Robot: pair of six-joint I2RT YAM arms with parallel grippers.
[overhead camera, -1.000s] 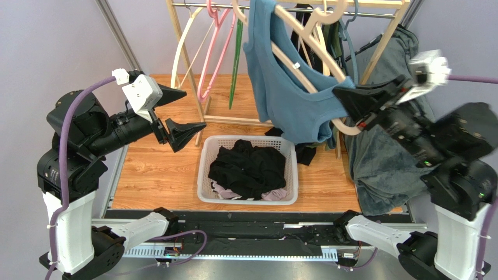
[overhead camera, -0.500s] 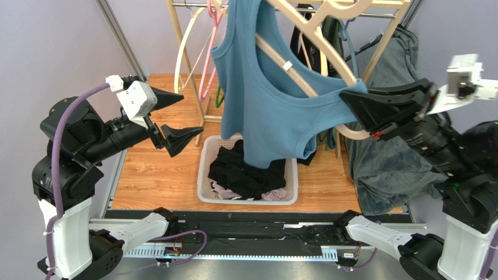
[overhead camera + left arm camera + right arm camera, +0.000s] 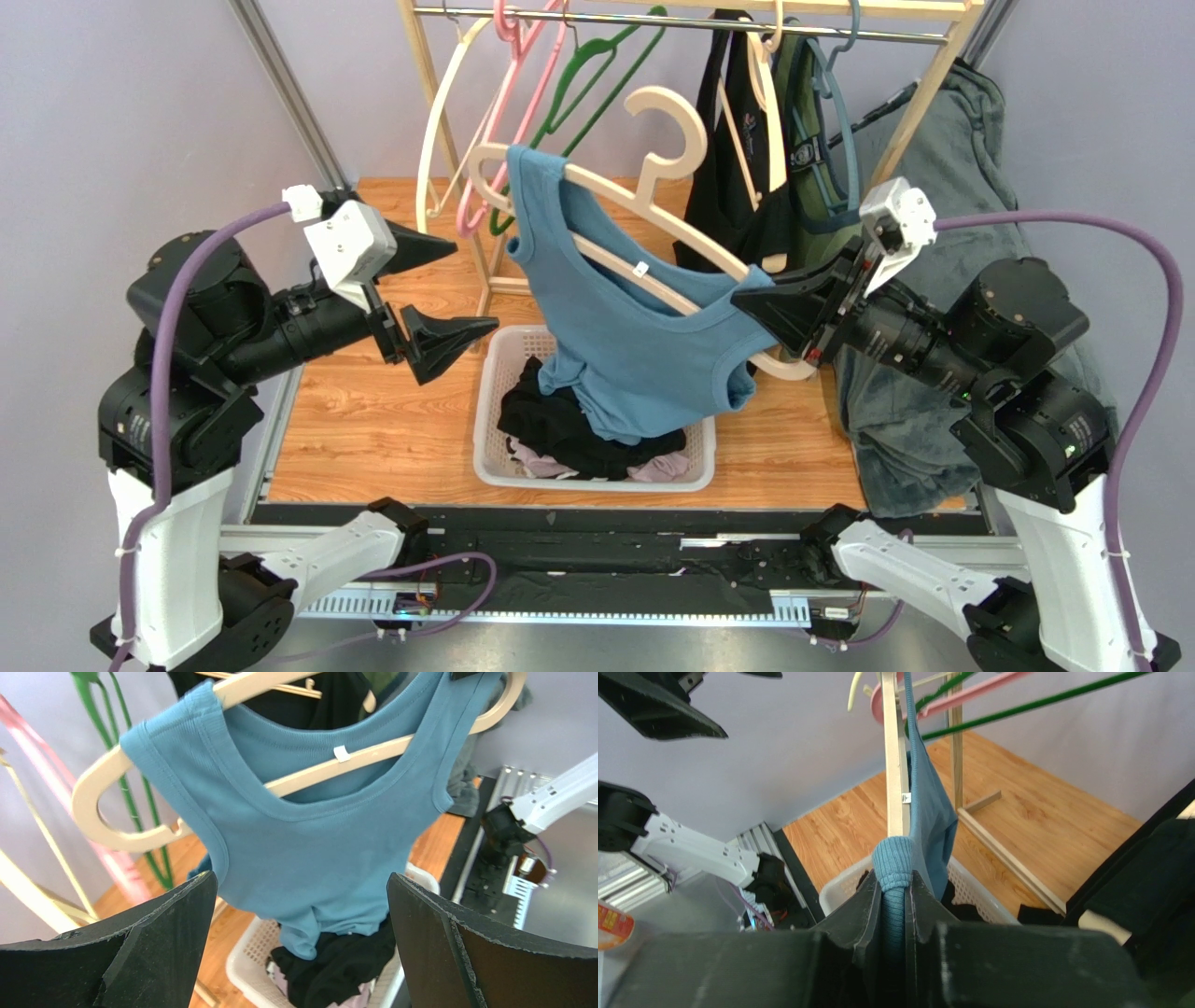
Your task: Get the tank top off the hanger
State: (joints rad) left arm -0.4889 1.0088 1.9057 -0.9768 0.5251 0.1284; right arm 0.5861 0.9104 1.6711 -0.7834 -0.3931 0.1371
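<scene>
Gripping one end of the wooden hanger [image 3: 606,185] (tank top [image 3: 631,350] strap pinched in too), the right hand [image 3: 765,311] holds the blue garment over the basket [image 3: 494,406]; the left hand [image 3: 473,289] gapes wide nearby.

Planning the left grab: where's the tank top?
The tank top hangs centre of the top view, on the wooden hanger above the basket, right gripper pinching one shoulder.

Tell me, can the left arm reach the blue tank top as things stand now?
Probably yes. The open left gripper faces the tank top with nothing between them, and the right gripper holds its hanger up.
</scene>
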